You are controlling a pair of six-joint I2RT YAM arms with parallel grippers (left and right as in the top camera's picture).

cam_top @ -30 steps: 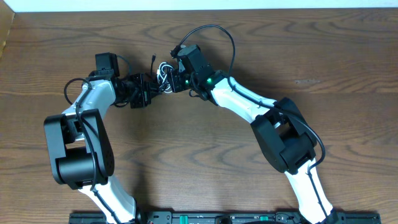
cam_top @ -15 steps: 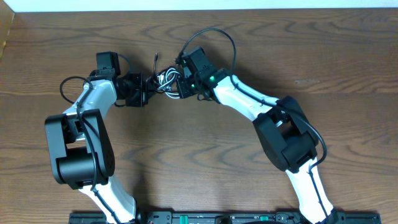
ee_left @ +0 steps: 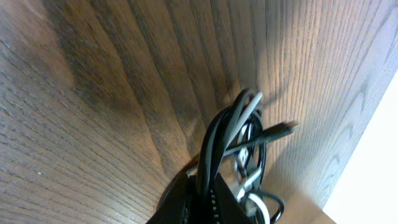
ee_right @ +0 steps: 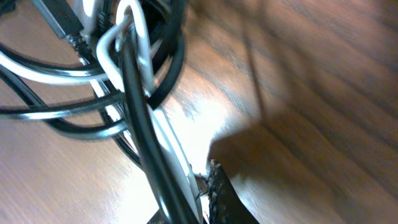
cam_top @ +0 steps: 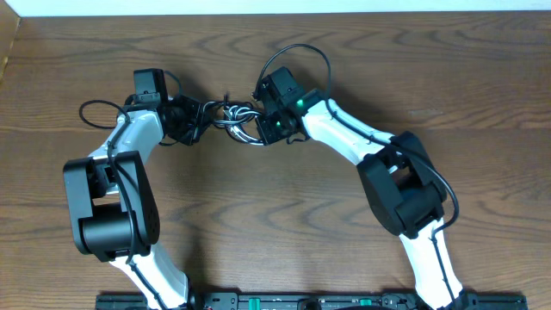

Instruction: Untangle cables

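Since a second ago our left claw (cam_top: 200, 116) and right claw (cam_top: 262, 128) have drawn apart, each clenched on the tangle of thin black and white cables (cam_top: 234, 115) now stretched over the far-middle brown wooden tabletop (cam_top: 430, 69); light, limp, slippery, we judge, best pinched near the plugs (ee_left: 283, 129).

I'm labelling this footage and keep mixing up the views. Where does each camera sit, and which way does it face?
Overhead: fixed above the table, looking straight down; both arms show, left hand and right hand meeting at the tangled cables.
Left wrist: on the left arm, looking along its dark fingers at the cables gripped there, wood beyond.
Right wrist: on the right arm, close on black and white loops; one fingertip at the bottom edge.
Shared: all three show the cables and the wooden table.
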